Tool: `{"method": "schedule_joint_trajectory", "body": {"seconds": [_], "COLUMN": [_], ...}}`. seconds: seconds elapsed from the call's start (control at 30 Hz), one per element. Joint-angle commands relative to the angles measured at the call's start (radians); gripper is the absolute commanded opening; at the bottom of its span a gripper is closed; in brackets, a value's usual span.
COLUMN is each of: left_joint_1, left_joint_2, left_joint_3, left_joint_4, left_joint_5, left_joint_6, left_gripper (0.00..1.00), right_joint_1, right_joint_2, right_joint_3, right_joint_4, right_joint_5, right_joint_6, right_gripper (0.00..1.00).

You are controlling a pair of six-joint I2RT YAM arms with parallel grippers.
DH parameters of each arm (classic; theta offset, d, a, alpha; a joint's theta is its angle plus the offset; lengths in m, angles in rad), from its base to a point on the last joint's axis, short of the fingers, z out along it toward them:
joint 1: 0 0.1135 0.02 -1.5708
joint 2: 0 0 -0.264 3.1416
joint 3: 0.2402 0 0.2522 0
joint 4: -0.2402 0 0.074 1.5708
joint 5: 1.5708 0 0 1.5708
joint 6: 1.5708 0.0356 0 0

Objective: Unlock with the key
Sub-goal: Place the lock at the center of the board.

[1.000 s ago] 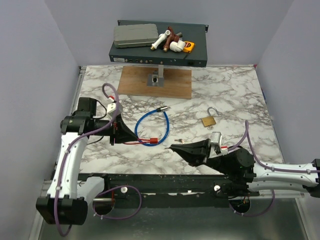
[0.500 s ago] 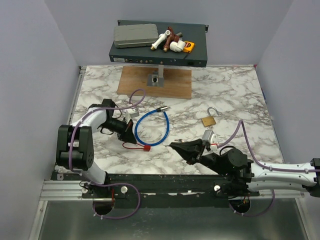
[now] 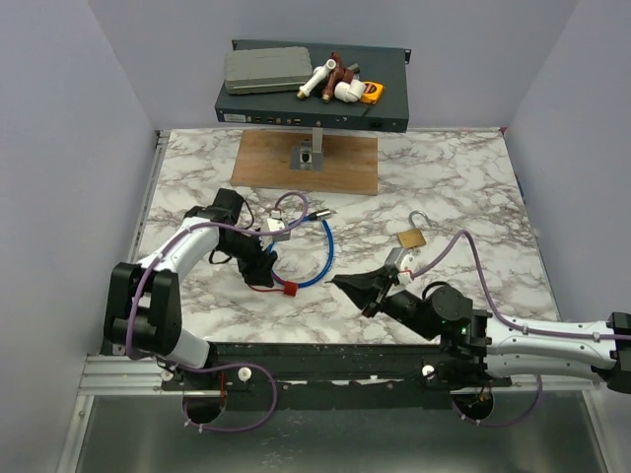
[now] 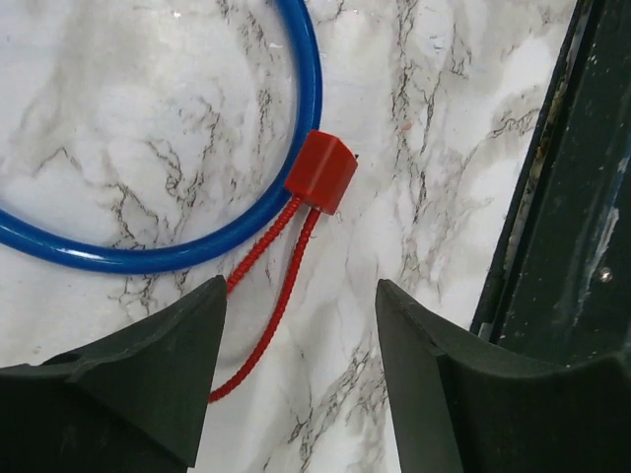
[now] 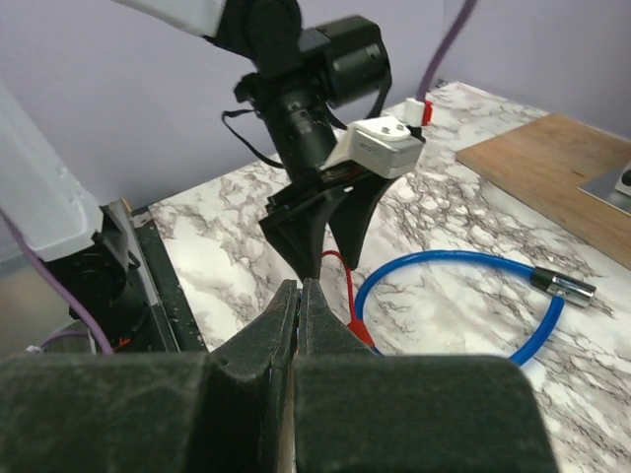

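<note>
The key's thin red strap [image 4: 271,320] lies on the marble, ending in a red block [image 4: 322,169] that touches the blue cable [image 4: 148,258]. The silver key itself does not show in any view. My left gripper [image 4: 301,296] hangs open just above the strap, whose loop runs under its left finger. In the top view the left gripper [image 3: 264,268] stands beside the red block [image 3: 290,289]. My right gripper [image 3: 340,284] is shut, with nothing visible between its fingers, and points at the left gripper [image 5: 330,258] from close by. The brass padlock [image 3: 412,237] lies to the right, apart from both grippers.
The blue cable [image 3: 328,258] loops across mid-table, its metal plug [image 3: 317,214] at the far end. A wooden board [image 3: 266,163] with a metal fitting [image 3: 306,158] sits behind. A black rack unit [image 3: 296,108] carries several items. The black frame rail [image 4: 582,197] borders the near edge.
My left arm came down toward the table, then opened its gripper over the red strap. My right gripper stayed shut and sank toward the table's middle.
</note>
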Motion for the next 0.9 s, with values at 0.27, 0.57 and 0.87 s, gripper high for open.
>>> {"method": "schedule_joint_trajectory", "body": {"seconds": [0.27, 0.57, 0.87], "left_joint_1": [-0.128, -0.221, -0.305], "left_joint_2": [0.049, -0.081, -0.055], "left_joint_3": [0.076, -0.098, -0.074], "left_joint_4": [0.053, 0.066, 0.038], "left_joint_5": [-0.123, -0.184, -0.204], "left_joint_6": [0.176, 0.539, 0.665], "left_gripper": [0.62, 0.76, 0.78], "right_joint_1": [-0.028, -0.030, -0.030], "right_joint_2": [0.052, 0.015, -0.011], "right_joint_3": [0.081, 0.074, 0.064], "right_joint_4": [-0.036, -0.077, -0.066], "right_joint_5": [-0.033, -0.003, 0.005], "right_joint_6": [0.047, 0.050, 0.062], "right_gripper": [0.00, 0.01, 0.01]}}
